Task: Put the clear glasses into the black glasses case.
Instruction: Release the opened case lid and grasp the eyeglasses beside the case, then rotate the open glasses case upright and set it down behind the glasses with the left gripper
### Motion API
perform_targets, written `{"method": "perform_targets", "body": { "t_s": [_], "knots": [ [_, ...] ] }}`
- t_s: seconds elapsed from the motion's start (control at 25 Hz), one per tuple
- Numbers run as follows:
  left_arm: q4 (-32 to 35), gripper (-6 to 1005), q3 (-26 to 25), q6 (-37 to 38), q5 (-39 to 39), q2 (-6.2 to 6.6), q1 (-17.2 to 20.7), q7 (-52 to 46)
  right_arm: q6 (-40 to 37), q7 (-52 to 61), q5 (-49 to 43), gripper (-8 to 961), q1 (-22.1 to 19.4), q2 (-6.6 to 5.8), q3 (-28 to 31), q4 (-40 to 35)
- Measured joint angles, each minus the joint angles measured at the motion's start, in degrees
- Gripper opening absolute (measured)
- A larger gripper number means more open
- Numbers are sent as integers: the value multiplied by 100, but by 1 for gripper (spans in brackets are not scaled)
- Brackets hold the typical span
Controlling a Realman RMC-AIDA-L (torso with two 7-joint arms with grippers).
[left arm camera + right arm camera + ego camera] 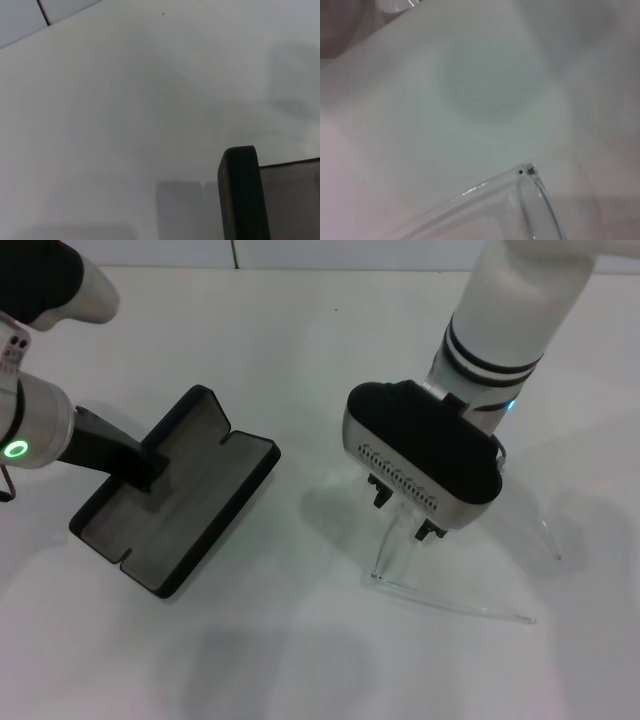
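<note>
Done: black glasses case (175,490) open at 9 o'clock, left end effector (140,466) clamping it.
Left: clear glasses (455,570) uncased; right end effector (405,510) over them, grip unclear.

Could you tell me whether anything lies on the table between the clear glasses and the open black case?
Nothing visible does. The clear glasses sit under the right gripper, and only bare white table separates them from the open black glasses case. The left gripper rests on the case's far half, leaving its grey lining mostly uncovered.
</note>
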Motion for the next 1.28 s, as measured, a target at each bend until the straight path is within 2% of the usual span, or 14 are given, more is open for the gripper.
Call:
{"method": "perform_targets", "body": {
  "t_s": [0.24, 0.44, 0.68, 0.88, 1.0, 1.08, 1.16, 1.28],
  "knots": [
    [-24, 54, 41, -59, 1, -7, 28, 0, 95, 2, 197, 544, 13, 0, -216, -51],
    [-37, 55, 48, -61, 1, -7, 53, 0, 89, 55, 260, 396, -50, 0, -275, -95],
    [-35, 56, 60, -68, 2, -8, 86, 16, 56, 173, 171, 174, -162, -1, -282, -97],
    [-28, 58, 81, -69, 2, -16, 90, 53, 22, 332, 45, 119, -276, 0, -233, -199],
    [-4, 58, 137, -70, 1, -8, 96, 72, -55, 470, -121, 119, -403, 1, -122, -358],
    [-1, 59, 154, -69, 2, -3, 95, 172, -463, 642, -733, 119, -925, -6, 636, -1002],
    [4, 59, 205, -69, 4, -5, 64, 340, -767, 654, -993, 120, -1274, -10, 1261, -1422],
    [74, 60, 457, -69, 76, -3, -55, 639, -1401, 656, -1240, 120, -1848, -34, 2515, -2099]
  ]
}}
